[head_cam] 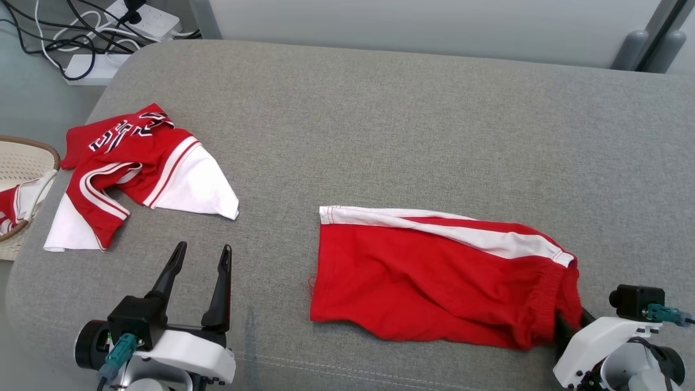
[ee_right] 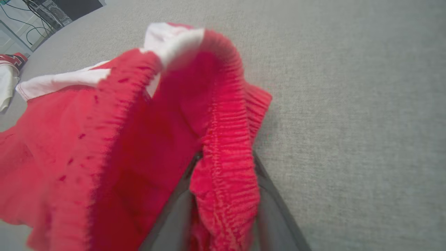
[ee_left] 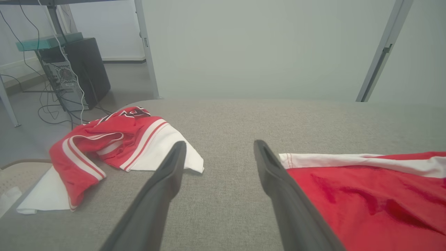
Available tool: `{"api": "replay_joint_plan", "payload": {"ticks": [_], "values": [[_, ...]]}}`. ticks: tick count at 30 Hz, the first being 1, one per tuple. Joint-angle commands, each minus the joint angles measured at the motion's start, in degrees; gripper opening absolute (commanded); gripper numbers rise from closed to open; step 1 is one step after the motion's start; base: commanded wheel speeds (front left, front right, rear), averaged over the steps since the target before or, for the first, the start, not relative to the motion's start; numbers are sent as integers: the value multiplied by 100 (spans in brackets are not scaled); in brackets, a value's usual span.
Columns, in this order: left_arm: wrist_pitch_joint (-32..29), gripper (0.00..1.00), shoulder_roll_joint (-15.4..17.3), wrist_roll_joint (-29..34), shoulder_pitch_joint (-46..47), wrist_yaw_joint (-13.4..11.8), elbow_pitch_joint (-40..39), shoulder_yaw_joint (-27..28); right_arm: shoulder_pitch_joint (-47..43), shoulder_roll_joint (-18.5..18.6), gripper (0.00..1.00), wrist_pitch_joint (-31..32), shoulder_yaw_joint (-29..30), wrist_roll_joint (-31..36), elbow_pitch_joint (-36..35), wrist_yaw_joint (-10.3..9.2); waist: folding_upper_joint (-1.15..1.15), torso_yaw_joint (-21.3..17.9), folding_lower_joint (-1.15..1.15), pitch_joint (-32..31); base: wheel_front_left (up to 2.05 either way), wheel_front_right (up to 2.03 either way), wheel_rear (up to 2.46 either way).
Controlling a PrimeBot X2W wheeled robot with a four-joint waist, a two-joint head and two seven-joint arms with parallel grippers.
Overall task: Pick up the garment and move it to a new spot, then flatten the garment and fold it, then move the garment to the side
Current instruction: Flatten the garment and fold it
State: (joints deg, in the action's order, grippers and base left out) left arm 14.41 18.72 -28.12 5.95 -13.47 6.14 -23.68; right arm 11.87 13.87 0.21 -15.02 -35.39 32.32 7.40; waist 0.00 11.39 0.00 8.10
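Note:
The garment (head_cam: 434,271) is a pair of red shorts with a white side stripe, lying fairly flat on the grey cushion (head_cam: 380,119), right of centre. My right gripper (head_cam: 564,326) is at the shorts' right end, its fingers tucked under the cloth. In the right wrist view the elastic waistband (ee_right: 226,146) is raised between the two dark fingers (ee_right: 275,216), which are closing on either side of it. My left gripper (head_cam: 204,247) hovers open at the lower left, nothing between its fingers, left of the shorts' hem (ee_left: 366,195).
A crumpled red and white jersey (head_cam: 136,168) lies at the cushion's left. A wicker basket (head_cam: 21,163) holding more cloth sits beyond the left edge. Power strips and cables (head_cam: 146,19) lie on the floor behind. A computer tower (ee_left: 87,69) stands further back.

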Motion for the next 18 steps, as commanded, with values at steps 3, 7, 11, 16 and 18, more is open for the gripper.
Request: {"api": "replay_joint_plan", "payload": {"ticks": [3, 7, 11, 16, 18], "values": [[59, 100, 65, 76, 305, 73, -76, 288, 143, 95, 0, 44, -173, -170, 26, 9, 0, -39, 0, 15, 0, 0, 0], [59, 100, 38, 118, 303, 118, -55, 351, 174, 204, 0, -37, -82, -349, 153, 9, 0, -98, 0, 28, 0, 0, 0], [59, 100, 21, 165, 306, 164, -44, 412, 147, 375, 0, -168, 157, -536, 304, 9, 0, -162, 0, 47, 0, 0, 0], [59, 100, 14, 203, 284, 208, -20, 507, 119, 546, 0, -260, 475, -710, 507, 9, 0, -290, 0, 48, 0, 0, 0], [59, 100, 13, 219, 273, 225, -20, 542, 157, 552, 0, -244, 516, -792, 516, 9, 0, -359, 0, 45, 0, 0, 0]]}}
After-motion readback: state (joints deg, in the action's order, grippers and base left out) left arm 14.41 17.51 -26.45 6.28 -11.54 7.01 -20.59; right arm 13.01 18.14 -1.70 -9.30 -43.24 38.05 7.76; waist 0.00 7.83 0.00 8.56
